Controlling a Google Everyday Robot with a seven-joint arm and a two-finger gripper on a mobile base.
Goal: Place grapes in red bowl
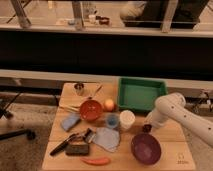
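Note:
The grapes (146, 128) are a small dark red-purple cluster on the wooden table (172, 134), right of a white cup. My gripper (148, 122) is at the end of the white arm that comes in from the right. It is down right over the grapes and hides their top. The red bowl (91, 110) stands empty left of centre, some way to the left of the gripper, with a round orange fruit (109, 104) at its right.
Between the gripper and the red bowl are a white cup (127, 120) and a blue cup (112, 121). A green tray (141, 94) is behind, a purple bowl (146, 148) in front. Cloths (106, 138), black tools (75, 144), a red pepper (96, 161) and a metal cup (79, 88) lie to the left.

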